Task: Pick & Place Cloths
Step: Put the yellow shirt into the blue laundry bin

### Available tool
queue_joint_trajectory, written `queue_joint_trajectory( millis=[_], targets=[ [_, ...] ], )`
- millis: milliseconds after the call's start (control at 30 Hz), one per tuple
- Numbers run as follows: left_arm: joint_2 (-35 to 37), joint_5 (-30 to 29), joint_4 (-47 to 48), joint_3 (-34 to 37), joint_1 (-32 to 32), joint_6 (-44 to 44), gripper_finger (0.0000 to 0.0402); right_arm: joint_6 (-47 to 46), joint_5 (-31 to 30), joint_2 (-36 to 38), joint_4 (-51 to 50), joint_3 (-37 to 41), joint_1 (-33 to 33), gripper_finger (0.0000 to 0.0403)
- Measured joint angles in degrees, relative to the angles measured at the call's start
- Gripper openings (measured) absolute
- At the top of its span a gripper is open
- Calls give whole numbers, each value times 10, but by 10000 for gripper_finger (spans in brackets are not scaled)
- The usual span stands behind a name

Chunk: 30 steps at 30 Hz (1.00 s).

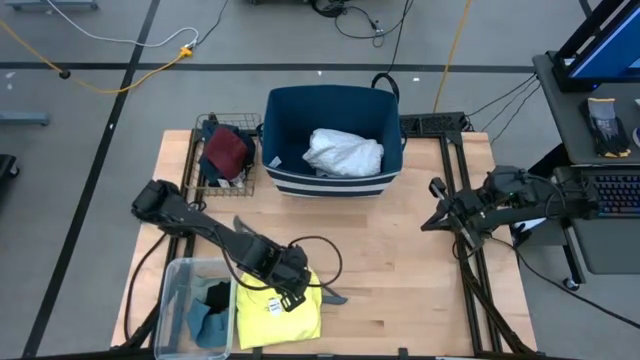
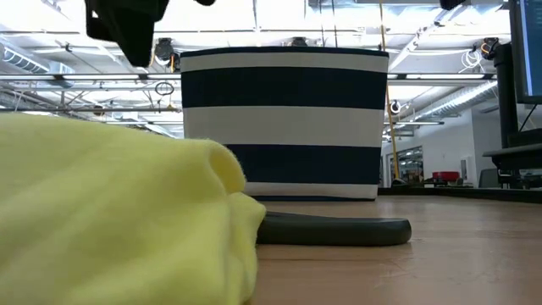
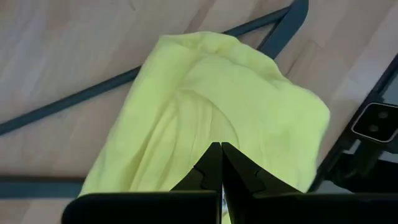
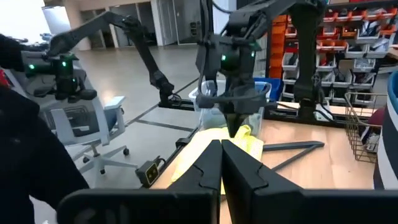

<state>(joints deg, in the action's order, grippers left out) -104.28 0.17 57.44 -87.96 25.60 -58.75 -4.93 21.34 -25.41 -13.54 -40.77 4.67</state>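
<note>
The left gripper (image 1: 292,290), fingers pressed together, is hovering directly above the yellow T-shirt (image 1: 278,315) lying at the counter's (image 1: 400,260) near edge beside the clear bin (image 1: 180,275). The right gripper (image 1: 437,190), also pressed shut, is waiting well apart. No legible writing is showing.

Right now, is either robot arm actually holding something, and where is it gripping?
Nothing is held. The left gripper is shut empty above the yellow T-shirt; the right gripper is shut empty.
</note>
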Motion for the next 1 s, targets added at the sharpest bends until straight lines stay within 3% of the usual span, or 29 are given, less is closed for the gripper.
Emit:
queue_joint_trajectory(
  millis=[333,800,1000],
  targets=[
    [-27,13,-5,1,3,3,57,-25,-1,78,2,30,0,1],
    [-42,-18,13,2,5,35,232,-94,-2,125,33,88,0,1],
    [-56,-15,38,4,9,47,282,-94,0,125,33,88,0,1]
  ],
)
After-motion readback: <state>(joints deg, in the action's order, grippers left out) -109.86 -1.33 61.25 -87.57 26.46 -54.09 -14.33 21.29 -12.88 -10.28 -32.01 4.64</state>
